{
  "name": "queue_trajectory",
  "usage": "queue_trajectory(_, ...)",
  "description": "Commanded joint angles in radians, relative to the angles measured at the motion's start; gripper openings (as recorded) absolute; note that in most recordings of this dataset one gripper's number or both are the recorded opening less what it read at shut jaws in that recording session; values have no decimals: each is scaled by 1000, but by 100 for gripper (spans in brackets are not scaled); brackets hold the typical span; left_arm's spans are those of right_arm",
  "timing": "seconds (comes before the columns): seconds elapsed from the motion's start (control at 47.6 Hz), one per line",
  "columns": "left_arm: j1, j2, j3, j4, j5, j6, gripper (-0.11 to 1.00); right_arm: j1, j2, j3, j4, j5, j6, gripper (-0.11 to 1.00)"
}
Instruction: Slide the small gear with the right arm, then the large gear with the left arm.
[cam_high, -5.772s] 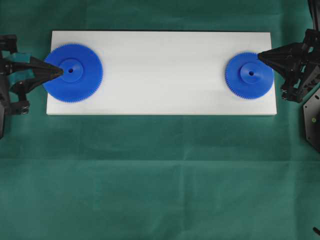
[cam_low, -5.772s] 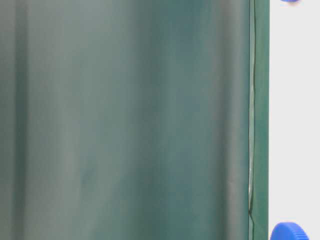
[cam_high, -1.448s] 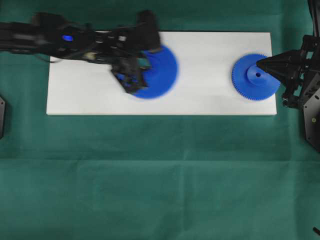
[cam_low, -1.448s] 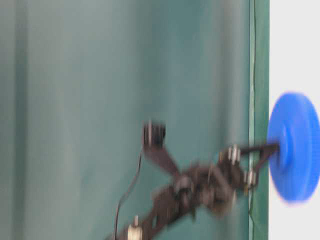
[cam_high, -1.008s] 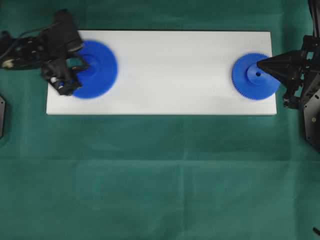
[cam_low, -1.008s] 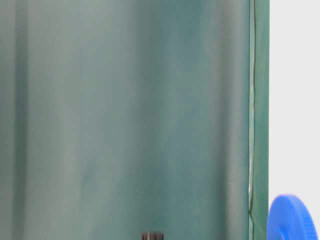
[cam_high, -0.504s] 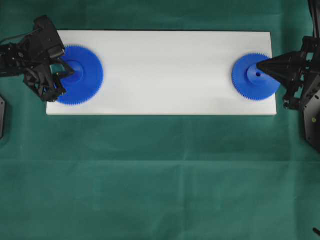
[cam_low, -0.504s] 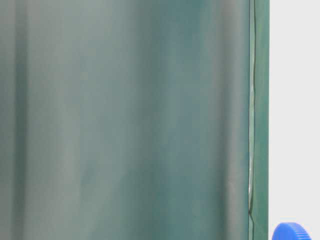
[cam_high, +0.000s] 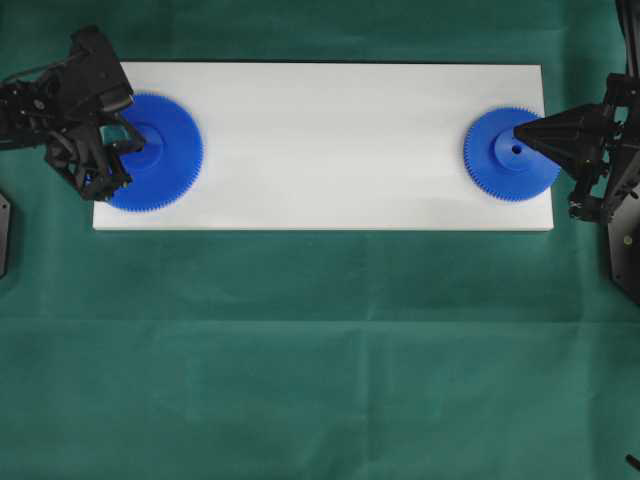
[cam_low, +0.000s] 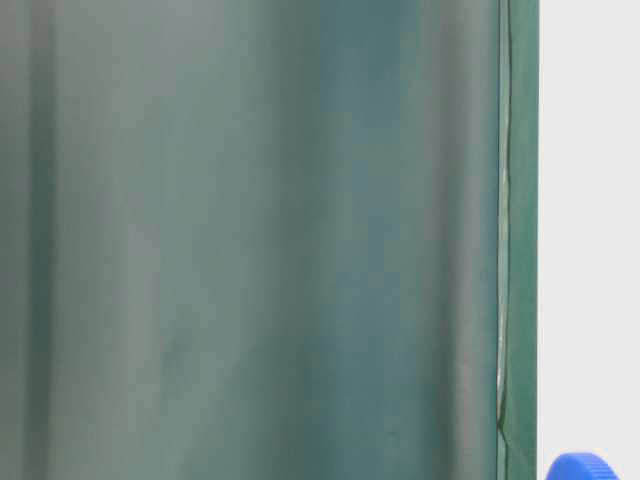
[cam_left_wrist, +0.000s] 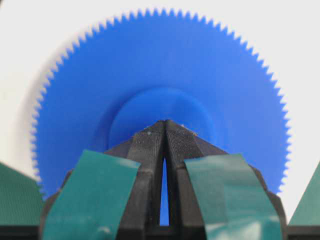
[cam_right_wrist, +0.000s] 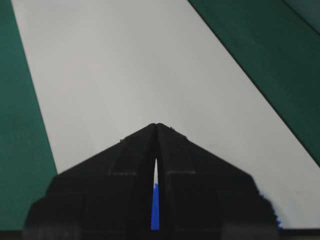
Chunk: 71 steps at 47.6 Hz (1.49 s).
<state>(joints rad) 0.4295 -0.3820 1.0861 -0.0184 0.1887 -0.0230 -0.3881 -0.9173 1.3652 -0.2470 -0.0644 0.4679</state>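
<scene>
The large gear (cam_high: 160, 160) lies flat at the left end of the white board (cam_high: 330, 140). My left gripper (cam_high: 138, 145) is shut, and its point rests on the gear's raised hub. In the left wrist view the teal-taped fingers (cam_left_wrist: 145, 150) meet at the tip of the left gripper (cam_left_wrist: 165, 121) over the large gear (cam_left_wrist: 165, 65). An edge of the large gear (cam_low: 582, 467) shows at table level. The small gear (cam_high: 505, 165) lies at the board's right end. My right gripper (cam_high: 518, 131) is shut with its point at that hub. The right gripper (cam_right_wrist: 156, 125) hides part of the small gear (cam_right_wrist: 155, 210).
Green cloth (cam_high: 320, 350) covers the table around the board and hangs as a backdrop (cam_low: 250, 240). The long middle of the board (cam_right_wrist: 125, 75) lies between the two gears. A black arm base (cam_high: 622, 240) stands at the right edge.
The left arm has drawn back from the board's middle to its left end with the large gear under its point. In the last half second it barely shifted. The right arm stayed put.
</scene>
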Motion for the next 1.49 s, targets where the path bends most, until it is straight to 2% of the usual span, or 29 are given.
queue_trajectory(0.0,2,-40,-38,-2,-5,2,0,2,-5,-9,-2,-5,-2,50)
queue_trajectory(0.42,-23,-198,-97,-2,-17,11,0,2,-41,-6,-2,-2,-2,50)
queue_trajectory(0.672,-92,-295,-72,-2,-147,11,0,2,-52,-8,-2,-2,-2,50)
queue_trajectory(0.84,-103,-339,-35,-2,-189,8,0,2,-52,-8,-2,-2,-2,50)
queue_trajectory(1.469,-129,-350,11,-2,-195,2,0,2,-52,-6,-2,-6,0,50)
